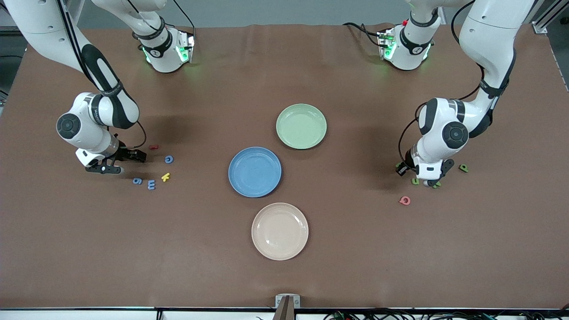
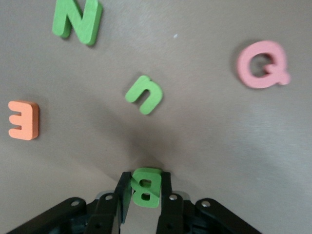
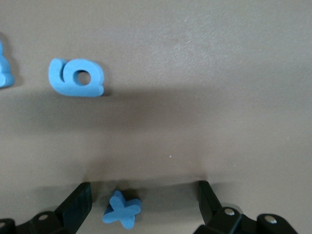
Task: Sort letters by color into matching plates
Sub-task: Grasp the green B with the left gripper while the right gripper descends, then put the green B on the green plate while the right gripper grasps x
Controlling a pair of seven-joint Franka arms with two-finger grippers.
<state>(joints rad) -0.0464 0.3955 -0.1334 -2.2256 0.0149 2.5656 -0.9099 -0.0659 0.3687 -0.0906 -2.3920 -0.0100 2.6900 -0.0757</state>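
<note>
A: How is the bench (image 1: pixel 284 275) laid out?

B: It is covered in brown matting. The blue plate (image 1: pixel 254 172) and green plate (image 1: pixel 301 126) are set mid-bench, both bare, so each arm can reach either; a cream plate (image 1: pixel 280 231) lies nearest the camera.

A: And the left pincer (image 2: pixel 143 195)?

B: It is clenched on a green B (image 2: pixel 146 187), low over the bench at the left arm's end. A green n (image 2: pixel 144 94), green N (image 2: pixel 76 21), pink Q (image 2: pixel 262 64) and orange E (image 2: pixel 23 120) lie loose nearby.

A: The right pincer (image 3: pixel 146 207)?

B: It is spread wide, down at the bench around a blue cross (image 3: pixel 122 208), which is not yet gripped. A blue 6 (image 3: pixel 76 77) lies close by.
</note>
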